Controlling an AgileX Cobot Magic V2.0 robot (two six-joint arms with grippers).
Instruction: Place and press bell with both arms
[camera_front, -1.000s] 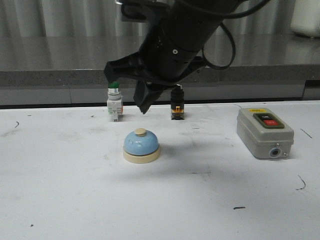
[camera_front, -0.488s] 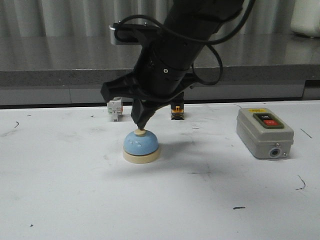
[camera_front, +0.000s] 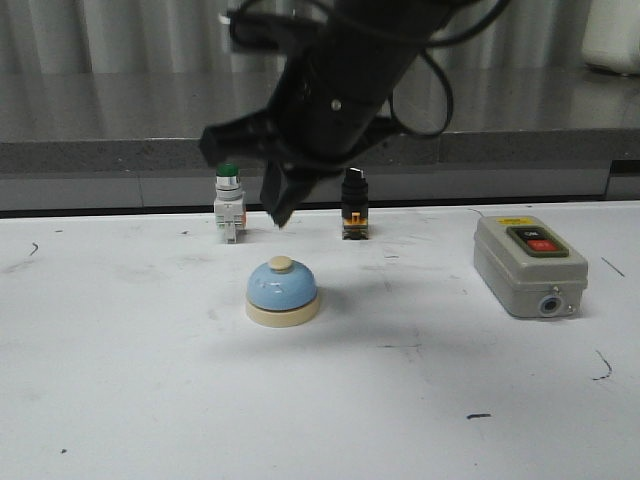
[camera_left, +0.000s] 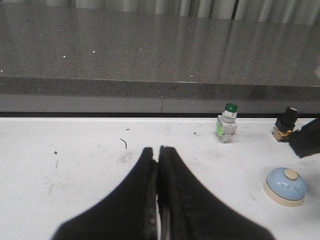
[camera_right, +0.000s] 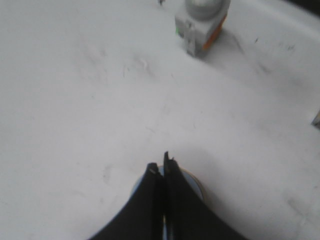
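Observation:
The light-blue dome bell (camera_front: 283, 291) stands upright on the white table, its cream button on top. My right gripper (camera_front: 280, 222) hangs shut just above and slightly behind that button, clear of it. In the right wrist view the shut fingertips (camera_right: 161, 161) point down over the bell (camera_right: 194, 182), which shows only as a sliver past them. In the left wrist view my left gripper (camera_left: 158, 148) is shut on nothing, high over bare table, and the bell (camera_left: 285, 186) sits well off to its side. The left arm does not appear in the front view.
Behind the bell stand a green-capped push button (camera_front: 229, 205) and a black selector switch (camera_front: 354, 215). A grey switch box (camera_front: 528, 264) with red and green buttons sits to the right. A dark ledge (camera_front: 100, 150) runs along the back of the table.
Half a second ago the right gripper's tip rested on the bell's button. It has since lifted straight off. The bell has not moved.

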